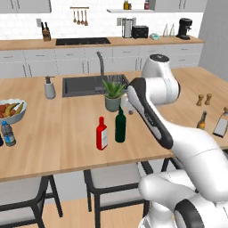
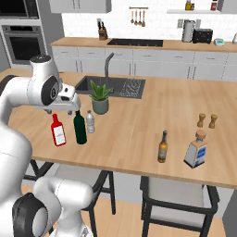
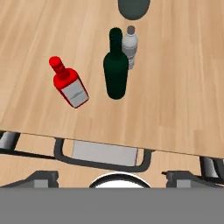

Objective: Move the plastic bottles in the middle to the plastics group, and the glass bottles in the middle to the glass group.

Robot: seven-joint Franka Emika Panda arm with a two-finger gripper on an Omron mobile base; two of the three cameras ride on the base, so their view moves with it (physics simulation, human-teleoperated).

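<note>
Three bottles stand together mid-counter near the front edge. The tall dark green wine bottle (image 1: 120, 127) (image 2: 80, 128) (image 3: 116, 70) has the red bottle (image 1: 102, 134) (image 2: 58, 131) (image 3: 70, 85) with a white label on its left. The small clear water bottle (image 2: 90, 122) (image 3: 130, 46) stands just behind it. My gripper (image 3: 113, 178) hovers open and empty above the counter's front edge, looking down on them. The plastics group's blue-labelled bottle (image 1: 7, 133) stands far left. Far right stand the glass group's brown bottle (image 1: 201, 120) (image 2: 162, 146) and flat pale bottle (image 1: 221, 122) (image 2: 196, 149).
A potted plant (image 1: 113, 95) (image 2: 100, 98) stands right behind the three bottles, with the sink (image 1: 84, 84) beyond it. A fruit bowl (image 1: 11, 111) sits at the left, two wooden shakers (image 2: 207, 121) at the right. Stools (image 3: 105, 153) stand below the counter edge.
</note>
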